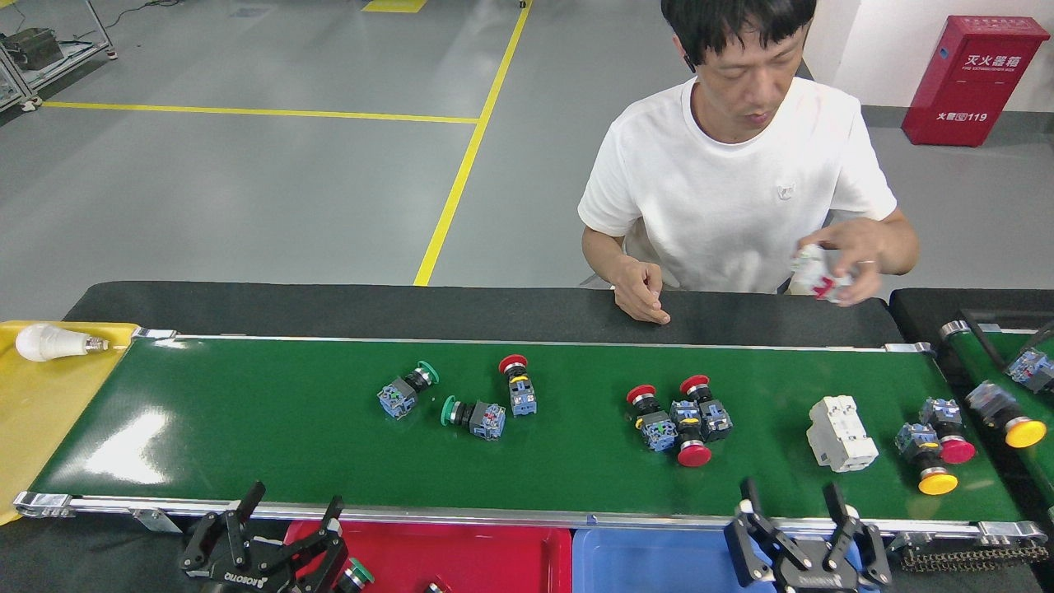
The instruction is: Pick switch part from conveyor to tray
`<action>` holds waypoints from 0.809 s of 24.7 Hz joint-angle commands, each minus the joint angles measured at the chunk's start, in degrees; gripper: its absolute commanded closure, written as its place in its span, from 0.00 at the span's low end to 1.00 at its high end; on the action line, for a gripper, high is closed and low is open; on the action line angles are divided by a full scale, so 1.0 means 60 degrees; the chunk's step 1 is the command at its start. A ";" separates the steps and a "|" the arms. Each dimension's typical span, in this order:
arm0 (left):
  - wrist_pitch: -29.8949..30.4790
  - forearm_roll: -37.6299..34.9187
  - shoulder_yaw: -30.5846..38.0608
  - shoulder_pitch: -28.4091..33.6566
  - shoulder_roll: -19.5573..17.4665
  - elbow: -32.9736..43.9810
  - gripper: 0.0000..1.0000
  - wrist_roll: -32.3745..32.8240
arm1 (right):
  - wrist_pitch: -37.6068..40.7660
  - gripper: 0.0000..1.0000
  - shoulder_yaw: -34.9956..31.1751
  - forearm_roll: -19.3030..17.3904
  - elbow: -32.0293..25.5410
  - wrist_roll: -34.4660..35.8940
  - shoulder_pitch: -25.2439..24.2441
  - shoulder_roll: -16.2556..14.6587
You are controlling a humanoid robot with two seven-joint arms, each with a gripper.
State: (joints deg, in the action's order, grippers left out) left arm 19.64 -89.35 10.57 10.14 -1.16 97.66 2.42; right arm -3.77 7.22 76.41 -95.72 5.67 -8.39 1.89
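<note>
The conveyor (247,428) runs across the head view and carries several switch parts: two green-capped ones (405,389) (471,414), a red-capped one (519,383), a red-capped cluster (679,416), and a red and a yellow one (930,449) at the right. The red tray (478,552) and blue tray (650,560) sit below the near rail. One green-capped switch part (354,574) lies in the red tray. My left gripper (290,517) is open at the red tray's left end, beside that part. My right gripper (792,506) is open at the near rail, empty.
A white breaker (840,422) lies on the belt at the right. A person sits behind the belt, one hand (646,298) on the black edge, the other holding a white block (819,276). A yellow tray (41,412) holds a bulb (49,342). A second belt (980,362) carries more parts.
</note>
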 commanded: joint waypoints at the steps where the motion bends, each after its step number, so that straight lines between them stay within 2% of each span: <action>1: -0.0110 -0.0020 -0.0034 -0.0298 0.0032 -0.0046 0.00 0.0021 | -0.0207 0.08 0.0423 0.0067 0.0338 -0.0711 0.0446 0.0110; 4: -0.0256 -0.0093 -0.0107 -0.0942 0.0178 -0.0806 0.00 0.0021 | -0.0514 0.08 0.1082 0.0082 0.1260 -0.0857 0.1280 0.0285; 7: -0.0696 -0.0430 -0.0444 -0.1968 0.0134 -0.2052 0.00 -0.0037 | -0.1100 0.07 0.1420 0.0097 0.1803 -0.0857 0.1750 0.0359; 11: -0.0827 -0.0489 -0.0503 -0.3242 0.0090 -0.3532 0.00 -0.0111 | -0.1320 0.06 0.1493 0.0097 0.2301 -0.0872 0.2204 0.0432; 15: -0.0959 -0.0518 -0.0503 -0.4619 0.0003 -0.5304 0.00 -0.0418 | -0.1555 0.06 0.1522 0.0082 0.3194 -0.0857 0.3039 0.0564; 20: -0.1018 -0.0782 -0.0737 -0.5586 -0.0115 -0.6916 0.00 -0.0872 | -0.1569 0.06 0.1669 0.0067 0.4176 -0.0857 0.3874 0.0740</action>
State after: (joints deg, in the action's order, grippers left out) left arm 13.88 -93.51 6.79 -21.53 -1.31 57.17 -1.24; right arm -12.97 17.10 76.86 -70.94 0.42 13.33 5.80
